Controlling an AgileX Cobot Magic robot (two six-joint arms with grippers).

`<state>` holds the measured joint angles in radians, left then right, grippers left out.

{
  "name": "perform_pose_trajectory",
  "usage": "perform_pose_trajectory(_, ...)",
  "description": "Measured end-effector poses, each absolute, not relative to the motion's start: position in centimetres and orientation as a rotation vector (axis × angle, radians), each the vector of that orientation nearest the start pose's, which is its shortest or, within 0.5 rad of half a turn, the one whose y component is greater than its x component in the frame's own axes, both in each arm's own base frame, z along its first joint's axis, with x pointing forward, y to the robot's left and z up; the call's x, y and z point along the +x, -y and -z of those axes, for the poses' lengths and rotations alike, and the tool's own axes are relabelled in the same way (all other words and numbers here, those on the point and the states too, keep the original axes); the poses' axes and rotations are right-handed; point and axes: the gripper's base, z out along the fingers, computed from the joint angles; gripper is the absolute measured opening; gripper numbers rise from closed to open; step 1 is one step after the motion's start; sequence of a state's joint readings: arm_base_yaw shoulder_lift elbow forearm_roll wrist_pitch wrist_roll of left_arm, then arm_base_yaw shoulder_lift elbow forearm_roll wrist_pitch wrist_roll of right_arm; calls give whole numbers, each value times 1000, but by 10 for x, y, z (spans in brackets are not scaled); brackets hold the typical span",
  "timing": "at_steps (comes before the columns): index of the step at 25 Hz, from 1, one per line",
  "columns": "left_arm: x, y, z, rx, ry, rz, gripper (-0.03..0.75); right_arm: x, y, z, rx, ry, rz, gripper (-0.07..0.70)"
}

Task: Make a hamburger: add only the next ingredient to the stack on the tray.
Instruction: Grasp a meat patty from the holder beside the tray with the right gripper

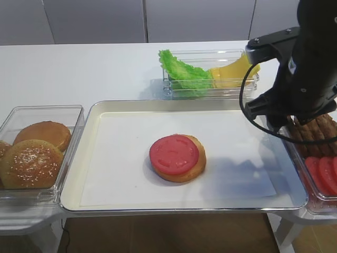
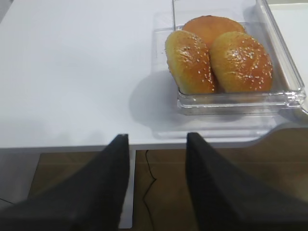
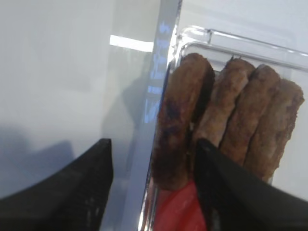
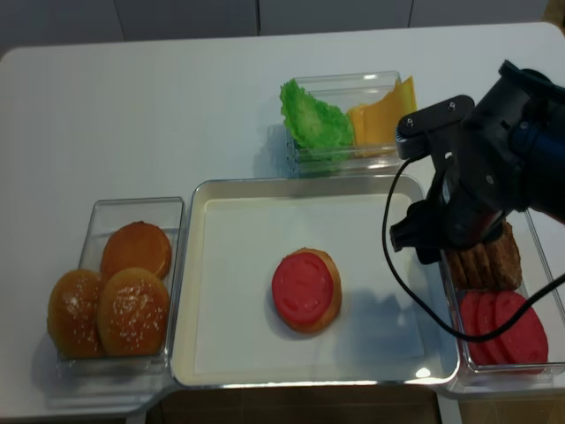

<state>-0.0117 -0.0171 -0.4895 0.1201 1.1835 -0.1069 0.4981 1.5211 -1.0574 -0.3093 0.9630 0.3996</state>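
The meat patties (image 3: 231,120) stand on edge, packed side by side in a clear bin (image 4: 538,265) right of the tray (image 1: 105,113), behind the tomato slices (image 4: 503,327). The right tool (image 3: 154,187) hangs part open, straddling the leftmost patty (image 3: 180,125), gripping nothing. The left tool (image 2: 156,178) is open, empty, off the worktop (image 2: 72,72) edge.

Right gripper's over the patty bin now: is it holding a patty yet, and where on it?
Nothing is held yet. The right gripper is open, its fingers straddling the lower end of the nearest upright patty without closing on it.
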Motion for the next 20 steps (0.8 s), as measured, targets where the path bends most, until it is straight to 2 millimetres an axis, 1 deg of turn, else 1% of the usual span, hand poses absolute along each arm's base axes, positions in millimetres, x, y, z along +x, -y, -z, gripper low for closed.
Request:
perform_pose_trajectory(2, -12, -10, -265, -118, -2152, -78, 293, 266, -118, -247, -357, -2788, 224, 405)
perform_pose_trajectory(6, -12, -10, -265, -118, -2152, -78, 293, 269, -119, -244, -371, -2773, 228, 386)
perform_pose_trajectory(16, -12, -10, -265, -118, -2152, -78, 293, 271, -118, -245, -388, -2748, 247, 288)
perform_pose_trajectory(20, -12, -10, -265, -118, -2152, -78, 293, 273, -117, -245, -366, -2736, 269, 273)
